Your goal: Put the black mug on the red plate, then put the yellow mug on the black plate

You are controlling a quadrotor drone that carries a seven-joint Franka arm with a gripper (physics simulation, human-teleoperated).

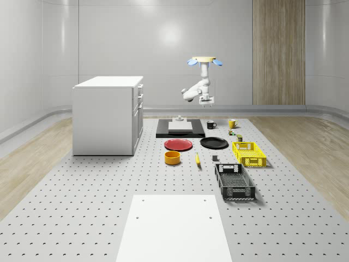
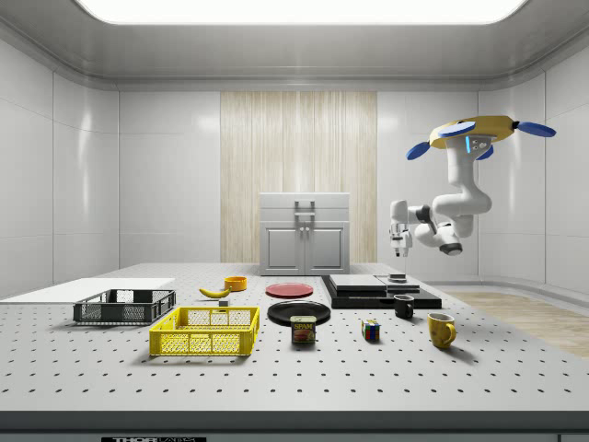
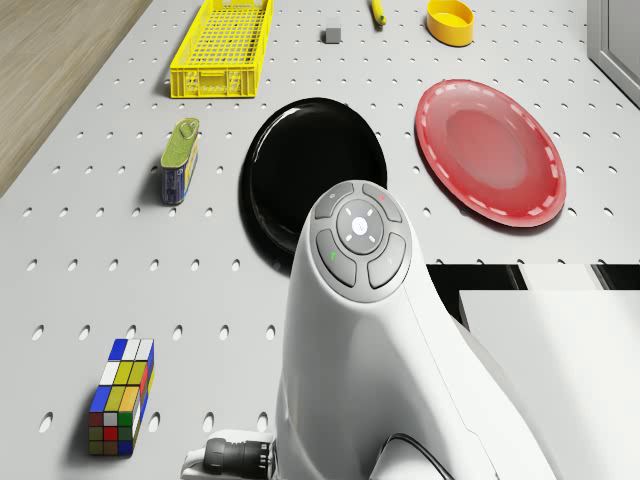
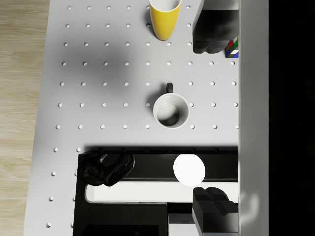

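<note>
The drone (image 1: 204, 60) hovers high over the far end of the desk (image 1: 82, 207), with its white arm folded down beneath it. The end effector (image 1: 207, 101) hangs well clear of the surface and points straight down. Its two fingers (image 4: 212, 34) are spread wide and pinch nothing.

Almost directly below the end effector stands the black mug (image 4: 171, 110), upright on the bare desk. It sits a little to one side of the line between the fingers, its handle turned toward the yellow mug (image 4: 165, 19). The yellow mug is also upright. It is farther out past the black mug on the side of one finger, and the two mugs are apart. Under the other finger lies a black slab (image 1: 180, 128) with a white block on it, just beside the black mug but not touching it.

The red plate (image 1: 178, 144) and the black plate (image 1: 214, 143) lie side by side on the desk, below the end effector and beyond the slab from it. Both are bare. The black plate is the nearer of the two to the mugs.

A colour cube (image 3: 122, 397) and a tin can (image 3: 180, 160) sit near the black plate. Farther off are a yellow crate (image 1: 249, 153), a black crate (image 1: 234, 182), a yellow bowl (image 1: 173, 158) and a banana (image 2: 214, 292). A white cabinet (image 1: 109, 114) stands well apart on the red plate's side.
</note>
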